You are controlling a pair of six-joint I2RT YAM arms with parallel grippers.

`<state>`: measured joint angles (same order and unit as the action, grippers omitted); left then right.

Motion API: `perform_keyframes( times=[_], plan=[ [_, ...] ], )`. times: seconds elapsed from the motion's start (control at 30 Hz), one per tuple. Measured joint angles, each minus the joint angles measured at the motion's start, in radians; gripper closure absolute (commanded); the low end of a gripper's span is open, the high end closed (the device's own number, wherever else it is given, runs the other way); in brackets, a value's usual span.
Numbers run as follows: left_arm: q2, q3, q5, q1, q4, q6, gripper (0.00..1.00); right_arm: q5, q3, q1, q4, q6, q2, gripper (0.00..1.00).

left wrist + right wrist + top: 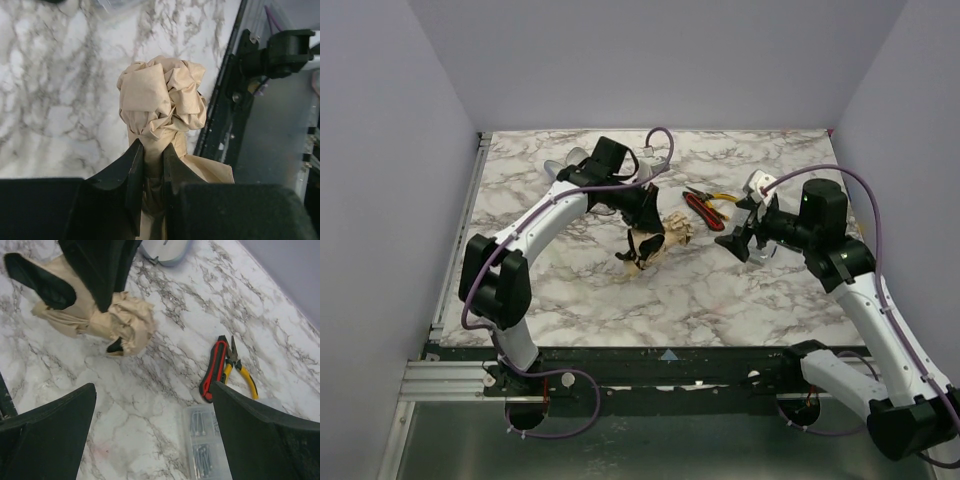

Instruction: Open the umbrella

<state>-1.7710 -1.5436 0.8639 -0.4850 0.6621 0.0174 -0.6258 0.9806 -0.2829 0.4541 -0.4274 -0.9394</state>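
Note:
The umbrella point(650, 243) is a crumpled bundle of peach-tan fabric with black lining, at the table's middle. My left gripper point(647, 210) is shut on its fabric; in the left wrist view the black fingers point(131, 170) pinch the bunched tan cloth point(160, 97) just below its crumpled top. In the right wrist view the umbrella point(100, 320) shows at upper left under the left gripper. My right gripper point(735, 243) is open and empty, to the right of the umbrella and apart from it. The handle and shaft are hidden.
Yellow-handled pliers point(705, 205) lie right of the umbrella, also in the right wrist view point(225, 367). A clear plastic box of screws point(205, 442) lies below the right gripper. A white-grey case point(165, 250) lies behind the left arm.

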Motion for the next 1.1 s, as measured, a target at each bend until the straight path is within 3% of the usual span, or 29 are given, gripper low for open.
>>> perform_keyframes(
  times=[0.1,0.27,0.6,0.9,1.1],
  plan=[
    [0.046,0.080,0.044,0.000,0.007,-0.033,1.00,0.009,0.012,0.000,-0.006,-0.034,-0.021,0.00],
    [0.031,0.065,0.104,0.004,0.087,-0.045,1.00,0.010,0.108,-0.005,0.063,-0.189,-0.063,0.00],
    [-0.011,-0.068,0.259,-0.014,0.102,-0.185,1.00,-0.019,-0.012,-0.094,0.250,-0.665,0.149,0.00],
    [-0.012,-0.027,0.328,-0.083,0.082,-0.269,1.00,-0.027,-0.117,-0.195,0.201,-0.901,0.153,0.00],
    [-0.014,0.011,0.353,-0.089,0.041,-0.343,1.00,0.029,-0.181,-0.404,0.053,-0.916,0.145,0.00]
  ],
)
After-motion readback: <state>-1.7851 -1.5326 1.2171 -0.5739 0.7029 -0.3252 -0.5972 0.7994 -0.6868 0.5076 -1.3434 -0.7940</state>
